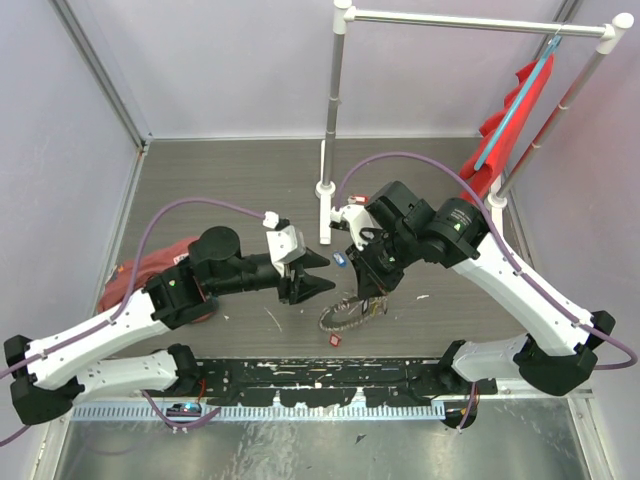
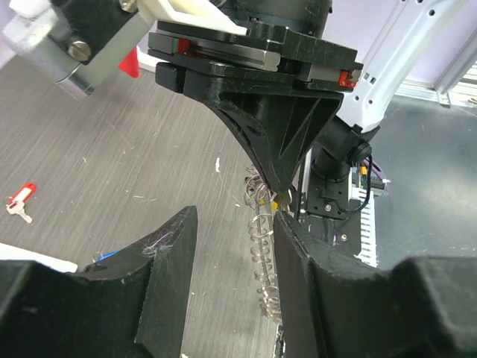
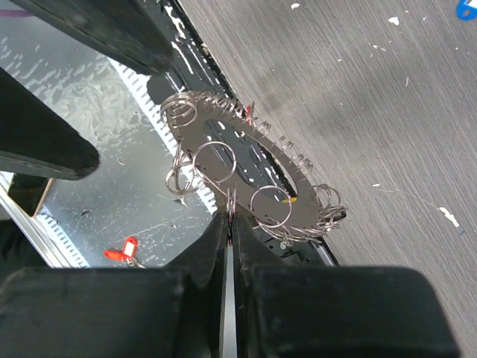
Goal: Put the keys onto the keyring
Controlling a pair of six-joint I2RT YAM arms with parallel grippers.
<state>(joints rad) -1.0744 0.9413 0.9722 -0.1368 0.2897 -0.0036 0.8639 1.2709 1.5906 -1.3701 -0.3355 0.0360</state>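
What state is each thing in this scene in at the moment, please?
Large silvery coiled-wire keyring: pinched at its rim, tilted up.
Right hand: shut on the keyring.
Left hand: open, holding nothing.
Small red-tagged metal key: loose on the table, off the keyring.
Small blue-tagged key: loose on the table, off the keyring.
Red cloth on the rack: hanging.

A crumpled red cloth (image 1: 160, 255) is lying at the left edge of the grey table (image 1: 230, 180), while a second red cloth (image 1: 530, 110) is hanging from the metal rack (image 1: 470, 20) standing at back right.
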